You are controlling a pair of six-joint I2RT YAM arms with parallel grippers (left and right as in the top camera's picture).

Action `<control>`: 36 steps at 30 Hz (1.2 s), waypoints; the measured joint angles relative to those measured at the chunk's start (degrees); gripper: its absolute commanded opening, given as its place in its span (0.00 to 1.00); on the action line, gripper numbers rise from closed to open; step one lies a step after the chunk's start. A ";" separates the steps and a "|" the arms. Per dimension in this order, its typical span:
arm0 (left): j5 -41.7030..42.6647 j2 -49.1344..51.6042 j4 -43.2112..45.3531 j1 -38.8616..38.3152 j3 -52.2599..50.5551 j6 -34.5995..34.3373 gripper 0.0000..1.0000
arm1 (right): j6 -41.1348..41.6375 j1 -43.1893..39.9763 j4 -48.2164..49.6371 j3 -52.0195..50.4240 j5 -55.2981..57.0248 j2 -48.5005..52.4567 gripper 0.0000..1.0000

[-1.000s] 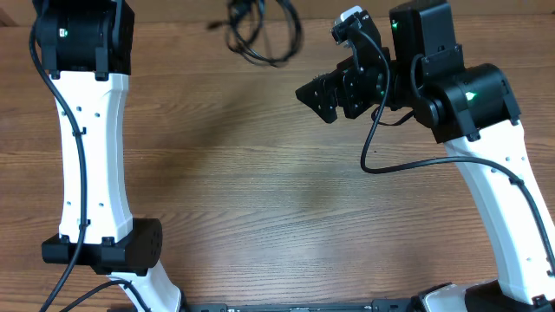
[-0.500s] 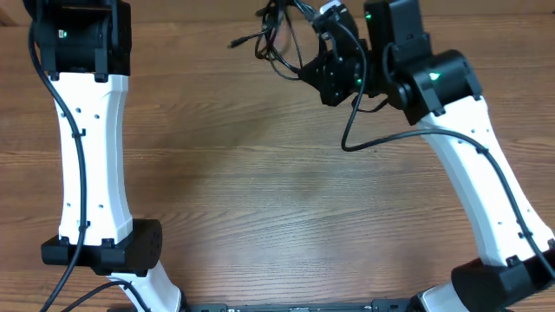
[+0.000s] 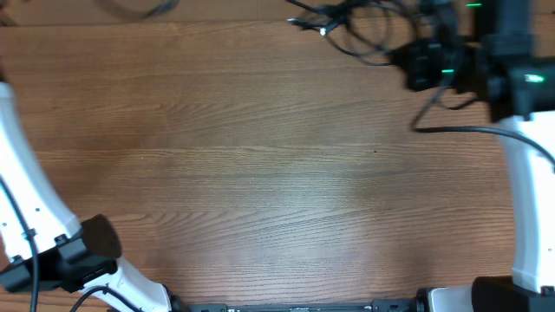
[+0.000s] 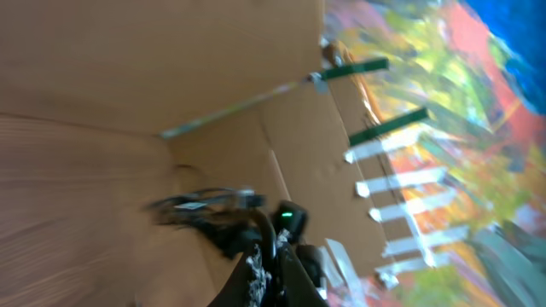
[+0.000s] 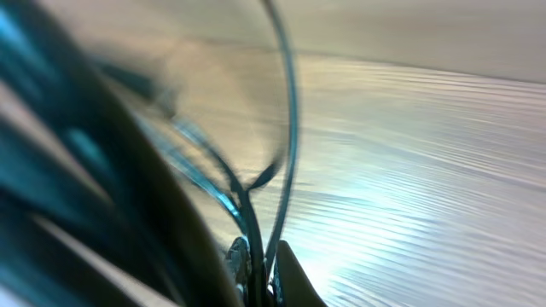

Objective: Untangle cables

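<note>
The cables (image 3: 351, 24) hang in the air over the tabletop's (image 3: 260, 173) far edge near 1 o'clock, stretched on a 9-to-3 o'clock line, silvery tip (image 3: 325, 32) at the 9 o'clock end. The right tool (image 5: 260, 266) sits at their 3 o'clock end, pinched narrow on the strands, its arm reaching in along the 3 o'clock side. The left arm (image 3: 30, 208) hangs back at 8 o'clock, the left tool unseen but closed.

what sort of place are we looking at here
Most likely a robot test bench rather than a home: two white robot arms stand at a bare wood-grain table, what looks like a cardboard wall closes off the back, and loose black cables hang from the right gripper.
</note>
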 measured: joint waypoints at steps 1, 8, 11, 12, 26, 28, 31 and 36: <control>1.25 -0.02 0.02 2.25 0.00 0.02 0.04 | 0.00 -3.13 -0.04 0.00 -0.68 -0.66 0.04; 2.03 -2.19 0.42 17.73 0.00 0.24 0.04 | 1.70 -24.30 0.24 -0.09 -1.60 -1.25 0.04; 2.05 -3.50 0.66 19.28 0.02 1.05 0.04 | 2.47 -29.70 0.33 -0.09 -4.35 -1.22 0.04; 2.08 -4.11 0.79 18.40 0.02 1.77 0.04 | 2.89 -29.97 0.04 -0.09 -6.80 -1.22 0.04; 2.08 -4.39 0.76 -1.84 0.09 15.89 0.11 | 4.44 9.33 -3.98 -0.11 -3.67 -1.29 0.04; 2.05 -4.39 0.35 -1.77 0.09 17.68 0.22 | 4.57 13.35 -3.80 0.00 -2.25 -1.51 0.04; 2.08 -4.39 -2.45 -2.05 0.09 21.40 0.43 | 4.63 16.13 -2.32 1.90 -0.35 -1.77 0.04; 1.29 -4.39 -9.09 -6.34 0.07 29.09 1.00 | 4.68 15.72 -1.64 8.87 1.90 -2.95 0.04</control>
